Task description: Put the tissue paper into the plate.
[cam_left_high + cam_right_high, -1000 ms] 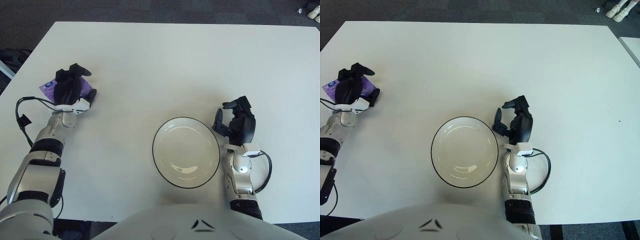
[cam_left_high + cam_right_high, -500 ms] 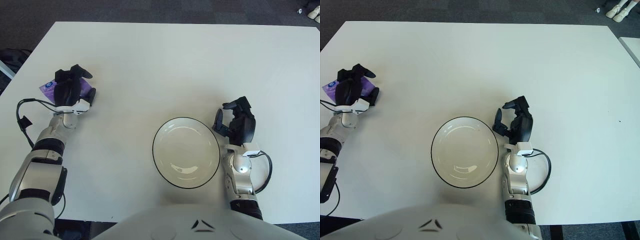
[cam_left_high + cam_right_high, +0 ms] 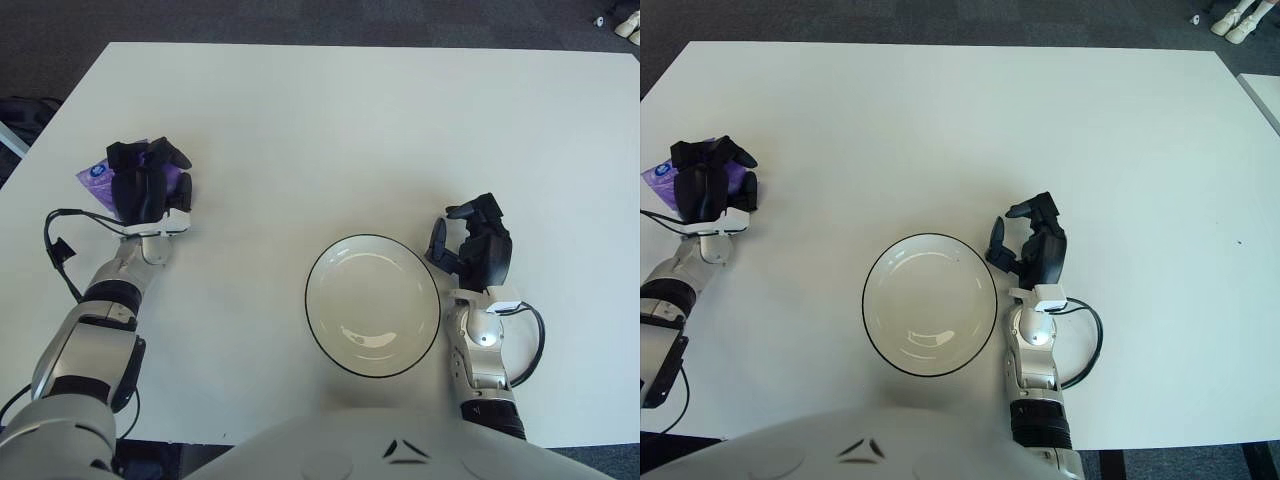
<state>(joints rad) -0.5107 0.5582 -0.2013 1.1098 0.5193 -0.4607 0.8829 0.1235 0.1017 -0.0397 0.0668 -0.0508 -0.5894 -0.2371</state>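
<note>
A: Left hand [image 3: 148, 183] first. What changed?

B: It has shifted a little toward the table's middle since half a second ago, and the forearm now angles in more from the 7 o'clock side. The black fingers [image 3: 166, 156] are curled down over the tissue paper [image 3: 97, 172], clamped on it. Before, the fingers sat over the pack but were more open, so the grip has tightened.

A: Where's the tissue relative to the hand?

B: Under it, sticking out at about 9 to 10 o'clock of the palm. Purple wrapper with a round blue-white mark showing on the exposed corner. A bit of purple also peeks between the fingers at 12 o'clock. It has barely moved, unlike the hand. Can't tell whether it's lifted off the table [image 3: 330, 130] or touching it.

A: Plate?

B: White plate [image 3: 325, 265] with a dark rim, well apart from the tissue, at roughly 4 o'clock from the left hand, near the table's front edge. Nothing in it. Same spot as earlier.

A: Other hand?

B: Right hand [image 3: 476, 246] shows just beside the plate at its 3 o'clock, fingers loosely bent, holding nothing. Hasn't moved.
</note>
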